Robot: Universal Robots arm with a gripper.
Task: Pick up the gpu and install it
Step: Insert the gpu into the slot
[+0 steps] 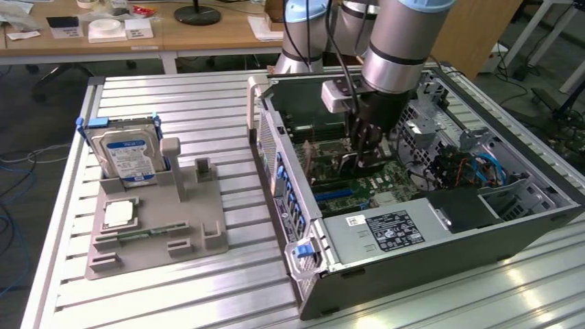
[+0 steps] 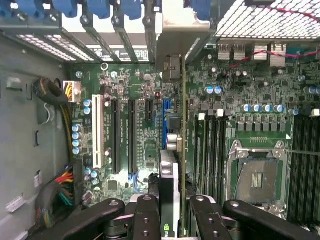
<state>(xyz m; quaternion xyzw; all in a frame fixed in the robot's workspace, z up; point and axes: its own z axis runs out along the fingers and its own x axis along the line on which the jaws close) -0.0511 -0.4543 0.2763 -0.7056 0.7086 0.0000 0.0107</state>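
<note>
The gpu (image 2: 170, 175) shows edge-on in the wrist view as a thin dark card with its silver-grey bracket (image 2: 182, 37) at the far end. My gripper (image 2: 172, 206) is shut on it, with one black finger (image 2: 147, 215) on each side. The card hangs over the green motherboard (image 2: 135, 135), in line with the blue slot (image 2: 164, 120). Whether its edge touches the slot I cannot tell. In the exterior view my gripper (image 1: 368, 159) reaches down inside the open computer case (image 1: 412, 274), with the gpu (image 1: 343, 163) upright between its fingers.
A grey fixture (image 1: 155, 233) at the exterior view's left holds a hard drive (image 1: 128, 154) and a small square processor chip (image 1: 119, 214). The power supply (image 1: 384, 229), cables (image 1: 475, 171) and an empty CPU socket (image 2: 257, 175) surround the slot area.
</note>
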